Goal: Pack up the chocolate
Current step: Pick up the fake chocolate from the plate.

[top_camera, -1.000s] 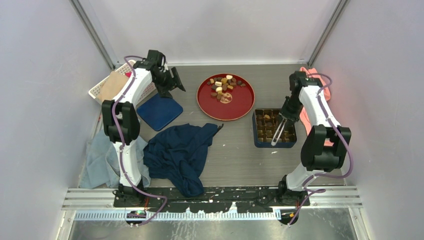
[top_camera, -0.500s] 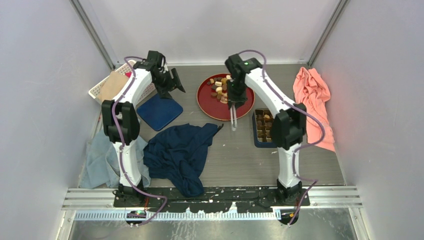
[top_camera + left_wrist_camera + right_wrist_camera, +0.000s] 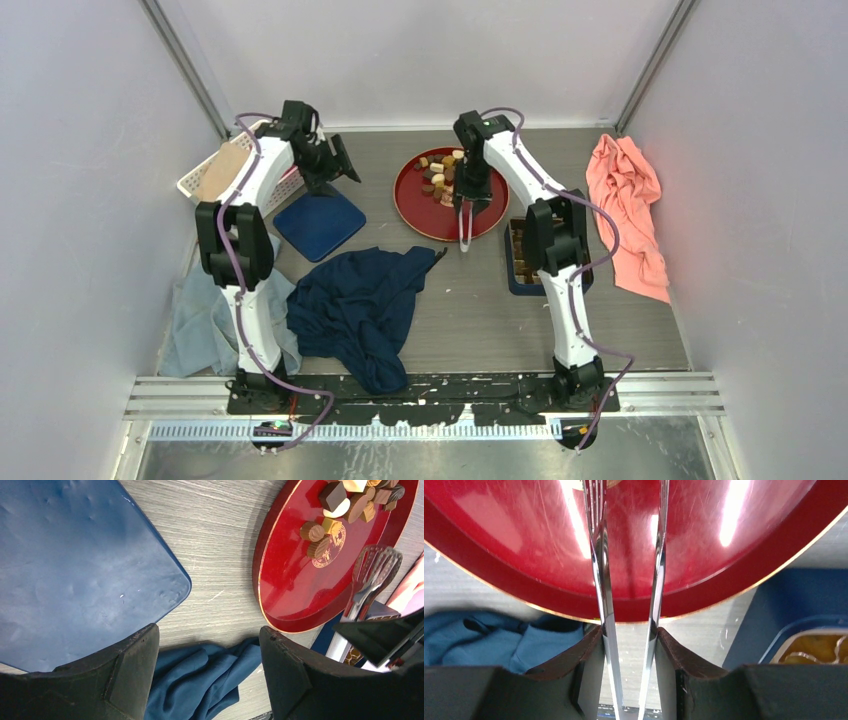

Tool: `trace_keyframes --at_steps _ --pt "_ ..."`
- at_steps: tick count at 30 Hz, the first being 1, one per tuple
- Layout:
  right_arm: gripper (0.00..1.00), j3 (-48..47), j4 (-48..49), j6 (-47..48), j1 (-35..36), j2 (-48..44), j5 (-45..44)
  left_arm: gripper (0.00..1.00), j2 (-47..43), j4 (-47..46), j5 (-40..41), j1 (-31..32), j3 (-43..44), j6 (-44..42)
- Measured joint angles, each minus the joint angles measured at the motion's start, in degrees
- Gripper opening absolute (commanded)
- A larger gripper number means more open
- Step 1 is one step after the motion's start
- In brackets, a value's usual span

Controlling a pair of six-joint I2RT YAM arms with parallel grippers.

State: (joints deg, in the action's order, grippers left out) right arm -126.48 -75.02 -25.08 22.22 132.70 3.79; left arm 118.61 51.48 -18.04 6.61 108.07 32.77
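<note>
Can't see most of navy box (image 3: 514, 262) from above: behind R arm (image 3: 525, 175), can't read contents. Lose tips of tongs (image 3: 602, 580) at top edge of R wrist view; get only part of red tray (image 3: 499, 545) there, likewise in L wrist view. Can't tell shapes of chocolate (image 3: 443, 172) pcs from above: too small.

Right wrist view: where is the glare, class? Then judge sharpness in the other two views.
Right wrist: white glare streaks on the red tray and tongs. Left wrist: chocolate sharp, own fingers dark. Top external: evenly lit, chocolate small, little detail.
</note>
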Motion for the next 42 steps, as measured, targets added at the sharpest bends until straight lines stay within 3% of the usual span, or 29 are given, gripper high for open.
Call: trace_keyframes --at_steps 7,24,42 --pt "0.48 -10.7 -0.3 -0.3 -2.3 8.1 0.9 0.73 0.0 0.0 0.0 0.0 0.0 0.0" --pt "0.49 -20.5 -2.3 0.0 -3.3 16.5 4.2 0.73 0.0 0.2 0.0 0.0 1.7 0.2" --pt "0.39 -20.2 -1.8 1.2 -3.3 16.8 8.1 0.73 0.4 0.2 -0.1 0.0 2.3 1.1"
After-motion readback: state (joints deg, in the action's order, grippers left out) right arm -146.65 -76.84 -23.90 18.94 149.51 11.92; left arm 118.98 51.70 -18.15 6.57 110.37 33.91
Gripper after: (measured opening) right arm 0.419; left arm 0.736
